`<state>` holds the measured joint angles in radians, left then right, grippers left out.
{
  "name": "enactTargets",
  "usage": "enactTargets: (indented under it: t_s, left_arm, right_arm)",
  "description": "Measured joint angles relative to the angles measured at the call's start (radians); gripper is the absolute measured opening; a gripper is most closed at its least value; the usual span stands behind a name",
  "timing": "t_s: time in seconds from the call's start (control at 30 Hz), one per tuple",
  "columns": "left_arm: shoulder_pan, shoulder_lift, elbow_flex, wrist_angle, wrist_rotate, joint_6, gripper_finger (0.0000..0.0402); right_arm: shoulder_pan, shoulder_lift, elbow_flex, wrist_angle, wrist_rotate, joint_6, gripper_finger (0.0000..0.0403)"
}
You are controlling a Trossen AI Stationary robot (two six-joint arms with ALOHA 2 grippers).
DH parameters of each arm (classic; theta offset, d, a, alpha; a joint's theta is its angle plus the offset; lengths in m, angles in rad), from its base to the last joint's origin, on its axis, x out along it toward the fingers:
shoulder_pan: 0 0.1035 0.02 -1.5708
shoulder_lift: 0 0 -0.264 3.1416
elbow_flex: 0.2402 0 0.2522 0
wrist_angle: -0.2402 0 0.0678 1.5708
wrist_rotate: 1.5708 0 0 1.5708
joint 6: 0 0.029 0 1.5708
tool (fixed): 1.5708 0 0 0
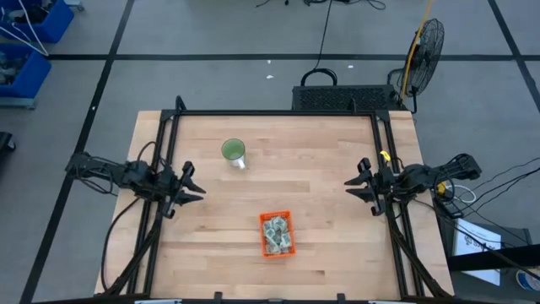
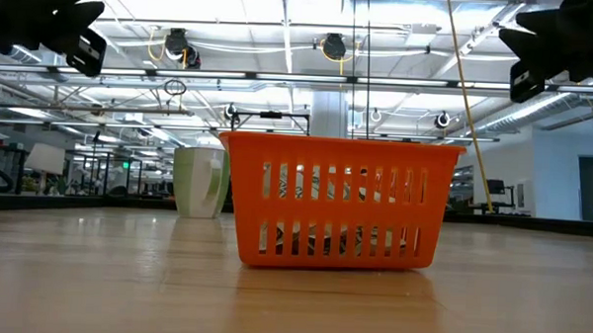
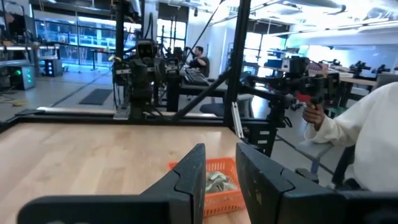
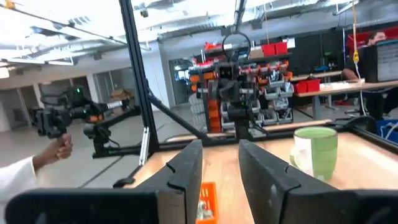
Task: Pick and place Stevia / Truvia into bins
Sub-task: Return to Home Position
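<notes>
The orange bin [image 1: 276, 234] stands on the wooden table near its front edge, a little right of the middle. Pale green and white Stevia / Truvia sachets [image 1: 275, 233] lie heaped inside it; they also show over its rim in the left wrist view [image 3: 217, 182] and through its slats in the low view [image 2: 324, 237]. My left gripper [image 1: 194, 182] hovers at the table's left edge, pointing level toward the middle, open with nothing between its fingers [image 3: 221, 183]. My right gripper [image 1: 353, 182] mirrors it at the right edge, open and holding nothing [image 4: 221, 174].
A green mug [image 1: 234, 152] stands on the table behind and left of the bin. Black frame rails [image 1: 278, 113] run along the table's far, left and right edges. A person's sleeve and hand [image 3: 367, 137] show beyond the table's near edge.
</notes>
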<state>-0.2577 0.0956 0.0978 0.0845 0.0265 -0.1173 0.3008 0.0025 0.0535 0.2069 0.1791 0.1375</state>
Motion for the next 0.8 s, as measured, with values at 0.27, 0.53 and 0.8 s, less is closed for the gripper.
enactTargets:
  t_s: [0.27, 0.53, 0.8]
  left_arm:
    - [0.0, 0.0, -0.08, 0.084, 0.0, 0.006, 0.0093]
    - [0.001, 0.007, -0.088, 0.062, 0.007, -0.02, 0.0093]
    - [0.001, 0.008, -0.087, -0.062, -0.066, -0.072, 0.0093]
  right_arm:
    - [0.0, 0.001, -0.001, -0.028, 0.001, 0.007, 0.01]
    - [0.0, 0.001, -0.003, -0.016, 0.002, 0.008, 0.01]
    - [0.0, 0.001, -0.004, -0.017, 0.002, 0.008, 0.01]
